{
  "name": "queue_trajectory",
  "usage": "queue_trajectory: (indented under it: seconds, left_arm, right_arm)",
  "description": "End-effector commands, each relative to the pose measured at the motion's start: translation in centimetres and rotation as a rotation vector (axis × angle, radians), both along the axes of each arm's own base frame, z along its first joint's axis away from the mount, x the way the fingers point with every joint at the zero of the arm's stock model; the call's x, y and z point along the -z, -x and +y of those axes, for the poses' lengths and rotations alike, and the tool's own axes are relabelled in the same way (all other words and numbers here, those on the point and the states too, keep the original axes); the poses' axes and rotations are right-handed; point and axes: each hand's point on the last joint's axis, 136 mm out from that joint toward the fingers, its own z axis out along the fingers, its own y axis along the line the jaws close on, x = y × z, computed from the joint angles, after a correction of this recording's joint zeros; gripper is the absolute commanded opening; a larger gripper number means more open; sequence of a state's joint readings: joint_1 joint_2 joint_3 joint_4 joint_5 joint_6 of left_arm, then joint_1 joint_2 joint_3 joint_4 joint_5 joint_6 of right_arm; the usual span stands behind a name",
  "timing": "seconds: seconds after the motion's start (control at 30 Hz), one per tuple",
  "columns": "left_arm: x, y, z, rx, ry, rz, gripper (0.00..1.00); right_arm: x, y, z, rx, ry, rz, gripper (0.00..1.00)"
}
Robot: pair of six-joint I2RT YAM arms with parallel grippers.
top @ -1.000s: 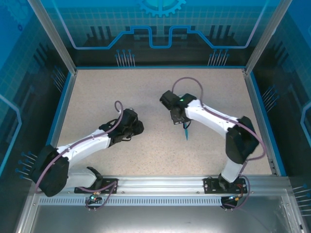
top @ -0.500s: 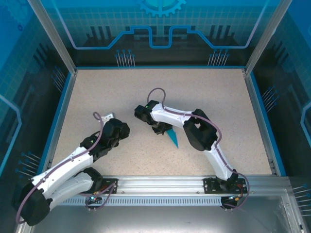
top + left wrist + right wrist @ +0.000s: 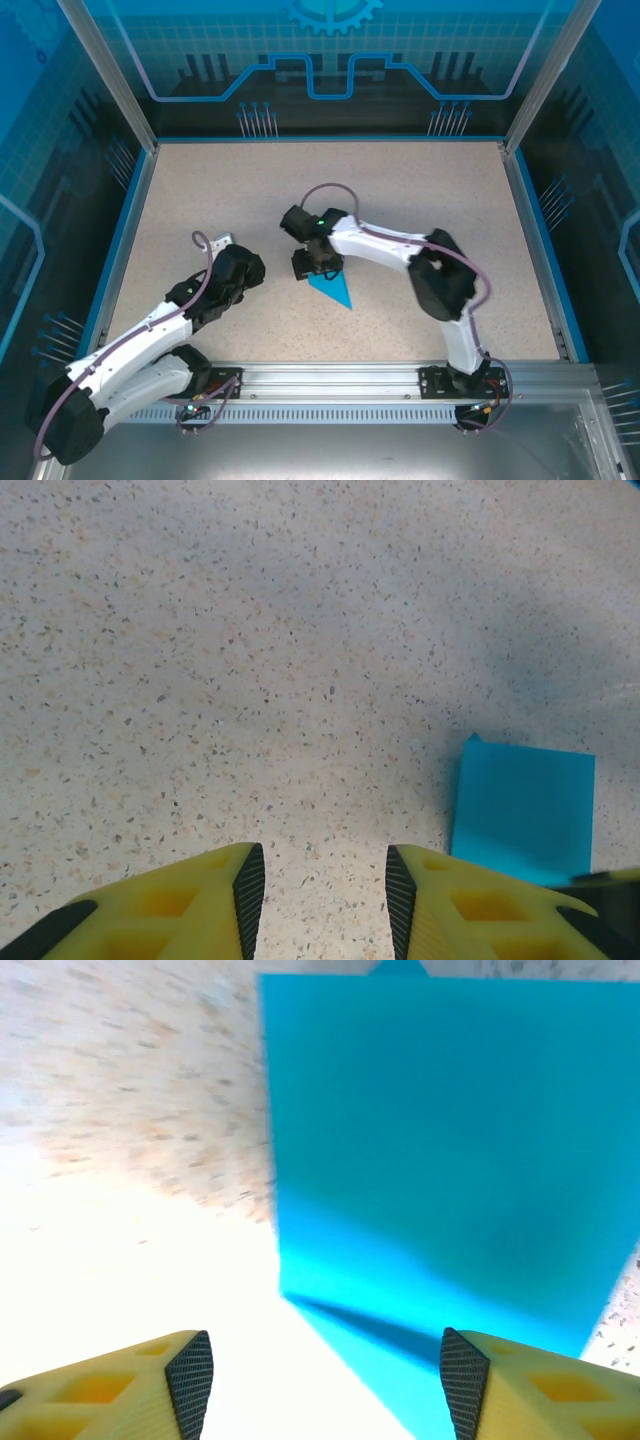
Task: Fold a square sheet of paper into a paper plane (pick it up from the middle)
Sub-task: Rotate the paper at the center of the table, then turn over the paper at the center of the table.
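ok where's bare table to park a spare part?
Bare table: the whole back strip along the far wall, and the right side between the right arm and the side wall. Crowded mid-table: right gripper at the blue paper, left gripper close by on its left.

Table: it is carrying the sheet near its middle.
Sheet of paper: it is lying flat on the table, partly under the right gripper, with its tip pointing toward the near edge.
Right gripper: it is hanging over the far left end of the sheet.
Left gripper: it is sitting to the left of the sheet, apart from it, and the sheet is lying ahead and to the right of its fingers.
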State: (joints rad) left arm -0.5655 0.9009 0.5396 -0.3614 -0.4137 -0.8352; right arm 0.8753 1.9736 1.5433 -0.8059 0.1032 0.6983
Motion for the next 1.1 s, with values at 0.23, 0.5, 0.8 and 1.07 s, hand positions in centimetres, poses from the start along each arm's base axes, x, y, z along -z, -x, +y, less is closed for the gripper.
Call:
queue_trajectory:
  seconds: [0.23, 0.5, 0.8, 1.07]
  left_arm:
    - [1.0, -1.1, -3.9, 0.151, 0.071, 0.063, 0.42]
    - [2.0, -2.0, -7.3, 0.259, 0.123, 0.153, 0.41]
    - [2.8, -2.3, -8.1, 0.283, 0.125, 0.193, 0.40]
    - [3.2, -2.5, -8.9, 0.300, 0.142, 0.208, 0.41]
  right_arm:
    - [-1.6, -3.2, -4.2, 0.102, -0.543, 0.049, 0.50]
    - [1.8, -5.1, -4.7, 0.116, -0.531, 0.111, 0.43]
    - [4.6, -5.6, -6.5, 0.204, -0.501, 0.127, 0.25]
    - [5.4, -4.3, -8.0, 0.312, -0.550, 0.117, 0.18]
